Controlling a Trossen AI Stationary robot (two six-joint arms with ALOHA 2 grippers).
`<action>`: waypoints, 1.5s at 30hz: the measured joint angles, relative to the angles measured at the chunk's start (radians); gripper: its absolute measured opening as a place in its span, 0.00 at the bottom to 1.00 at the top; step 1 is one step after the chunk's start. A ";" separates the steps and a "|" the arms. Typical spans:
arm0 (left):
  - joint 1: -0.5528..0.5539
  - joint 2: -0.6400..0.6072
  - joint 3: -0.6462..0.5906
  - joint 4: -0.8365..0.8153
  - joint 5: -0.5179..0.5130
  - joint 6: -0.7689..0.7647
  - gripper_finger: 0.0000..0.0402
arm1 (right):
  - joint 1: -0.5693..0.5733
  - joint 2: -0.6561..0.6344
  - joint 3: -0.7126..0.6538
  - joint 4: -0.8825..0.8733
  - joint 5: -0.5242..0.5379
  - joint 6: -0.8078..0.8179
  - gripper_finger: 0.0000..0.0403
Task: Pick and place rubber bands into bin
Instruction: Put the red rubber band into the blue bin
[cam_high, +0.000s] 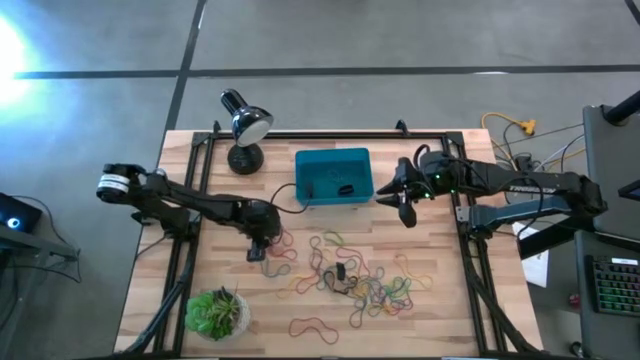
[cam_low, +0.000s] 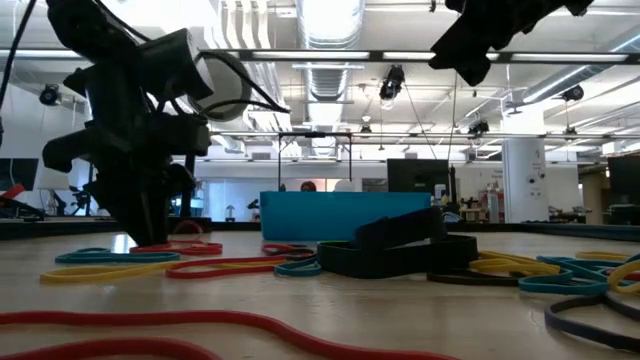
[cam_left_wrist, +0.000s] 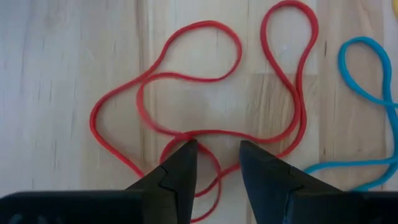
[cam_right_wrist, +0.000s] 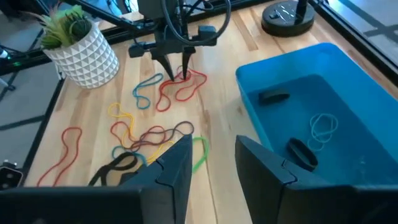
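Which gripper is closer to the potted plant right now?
Left. The left gripper sits low over red rubber bands, just up-table from the potted plant. The right gripper hovers beside the bin, across the table.

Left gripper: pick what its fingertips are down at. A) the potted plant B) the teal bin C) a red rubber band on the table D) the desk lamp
C: the left gripper has its open fingers down on either side of a looped red rubber band lying on the wooden table.
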 joint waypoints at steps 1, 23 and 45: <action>0.000 0.013 0.000 -0.002 0.000 0.000 0.27 | 0.002 -0.003 -0.002 0.001 0.001 0.008 0.27; -0.001 -0.006 0.017 -0.033 -0.085 -0.004 0.12 | 0.004 -0.006 -0.006 0.002 0.002 0.018 0.22; 0.002 -0.019 -0.012 -0.047 -0.084 -0.030 0.12 | 0.004 -0.006 -0.006 0.002 0.002 0.021 0.19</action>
